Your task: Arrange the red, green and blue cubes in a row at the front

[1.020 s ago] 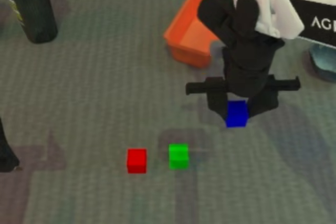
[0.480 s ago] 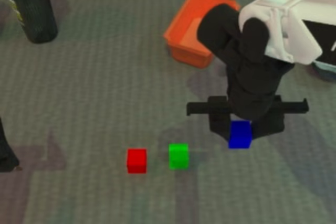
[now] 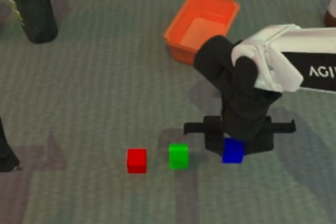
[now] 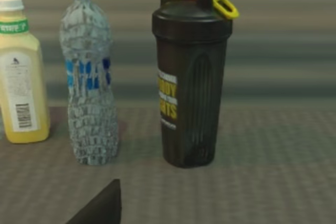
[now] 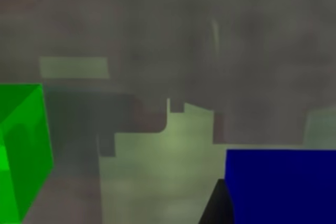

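**Right gripper lowering the blue cube into line**

Right gripper [image 3: 232, 148] is clamped on the blue cube [image 3: 232, 150], carrying it at the front of the table, to the right of the green cube [image 3: 178, 156]. The red cube [image 3: 136, 160] sits further left, so red and green already form the start of the row. The blue cube looks slightly behind their line and spaced a little wider than they are from each other.

To place it well, I would bring it marginally forward and toward the green cube, matching the red-green gap, lower it until it rests flat, then open the fingers without nudging it sideways.

From above, all three cubes and the orange tub [image 3: 181, 38] behind are visible, but not the cube's height; whether it touches the table is hard to say. The right wrist view shows blue and green faces close up with bare mat between. The left wrist view shows only a shaker [image 4: 190, 77] and two bottles; the left arm sits parked at the table's left edge.
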Controlling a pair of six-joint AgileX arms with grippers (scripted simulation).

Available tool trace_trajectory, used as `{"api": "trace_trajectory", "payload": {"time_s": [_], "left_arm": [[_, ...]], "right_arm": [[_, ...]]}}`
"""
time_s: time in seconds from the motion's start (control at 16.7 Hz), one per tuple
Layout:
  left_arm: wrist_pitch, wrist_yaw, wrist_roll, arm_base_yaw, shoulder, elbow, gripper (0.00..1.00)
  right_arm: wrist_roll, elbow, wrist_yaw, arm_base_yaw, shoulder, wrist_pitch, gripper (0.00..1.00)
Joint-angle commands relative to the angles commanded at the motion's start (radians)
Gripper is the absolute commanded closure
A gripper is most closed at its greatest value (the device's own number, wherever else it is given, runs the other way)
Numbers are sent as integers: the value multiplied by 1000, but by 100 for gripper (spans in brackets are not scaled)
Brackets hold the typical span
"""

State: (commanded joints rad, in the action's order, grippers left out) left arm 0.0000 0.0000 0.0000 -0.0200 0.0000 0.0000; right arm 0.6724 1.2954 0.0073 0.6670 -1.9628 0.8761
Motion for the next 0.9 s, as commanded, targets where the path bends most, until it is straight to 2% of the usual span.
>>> {"api": "trace_trajectory", "payload": {"time_s": [0.3, 0.9], "left_arm": [[0, 0, 0, 0, 0, 0, 0], [0, 0, 0, 0, 0, 0, 0]], "right_arm": [[1, -23, 0, 2, -14, -30, 100], [1, -23, 0, 2, -14, -30, 25]]}}
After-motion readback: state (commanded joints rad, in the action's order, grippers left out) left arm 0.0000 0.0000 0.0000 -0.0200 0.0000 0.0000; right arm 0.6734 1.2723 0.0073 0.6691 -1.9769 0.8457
